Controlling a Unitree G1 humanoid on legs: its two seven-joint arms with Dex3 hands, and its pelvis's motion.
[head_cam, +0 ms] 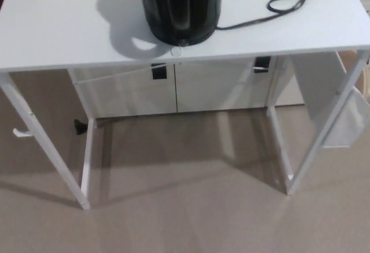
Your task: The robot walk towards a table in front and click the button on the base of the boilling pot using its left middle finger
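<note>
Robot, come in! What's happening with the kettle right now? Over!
Both hands out of view. Black kettle upright near the front edge of the white table, cord trailing right. Button not pressed yet. Nothing in front of it.

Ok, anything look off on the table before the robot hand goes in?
Nothing spilled or damaged. The pot stands upright near the table's front edge, and its cord trails loosely to the right. No robot hand is in view.

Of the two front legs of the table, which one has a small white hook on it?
The front leg at picture left: a white hook sticks out from it. The other front leg, at picture right, shows none.
</note>
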